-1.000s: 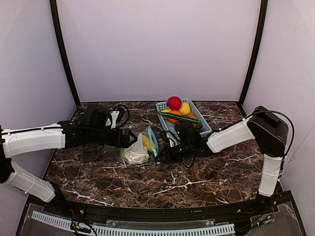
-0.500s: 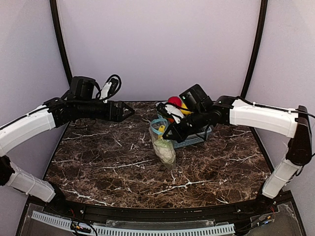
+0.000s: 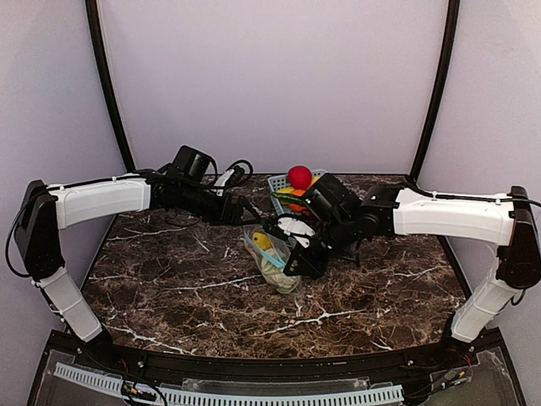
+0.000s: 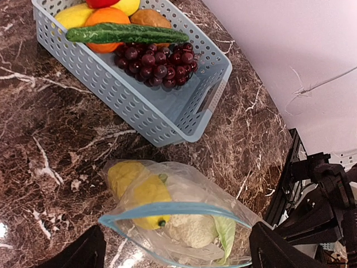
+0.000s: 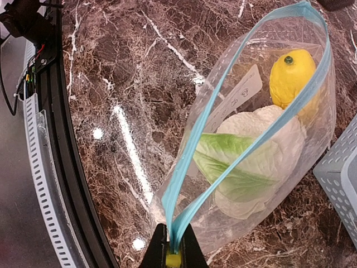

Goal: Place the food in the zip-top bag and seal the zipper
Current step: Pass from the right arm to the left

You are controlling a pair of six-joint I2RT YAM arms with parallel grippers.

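Note:
The clear zip-top bag (image 3: 272, 260) hangs tilted over the middle of the table, mouth gaping. Inside it lie a yellow lemon (image 4: 139, 192), a white cauliflower (image 4: 192, 229) and a light-green leaf piece (image 5: 226, 153). My right gripper (image 5: 173, 248) is shut on one end of the light-blue zipper (image 5: 192, 162), where both strips meet. My left gripper (image 4: 177, 243) is open at the other end, one black finger (image 4: 78, 254) on each side of the bag and touching nothing. In the top view the left gripper (image 3: 243, 217) sits just left of the bag and the right gripper (image 3: 292, 258) just right of it.
A light-blue lattice basket (image 4: 139, 106) stands right behind the bag, holding dark grapes (image 4: 159, 61), a green cucumber (image 4: 125, 34), an orange, and a red ball (image 3: 298, 176). The right arm's black wrist (image 4: 321, 212) is close to my left gripper's right finger.
The right gripper lifted the bag off the table, then brought it lower and nearer. The left arm rose and let go, then swung in to the bag's far end.

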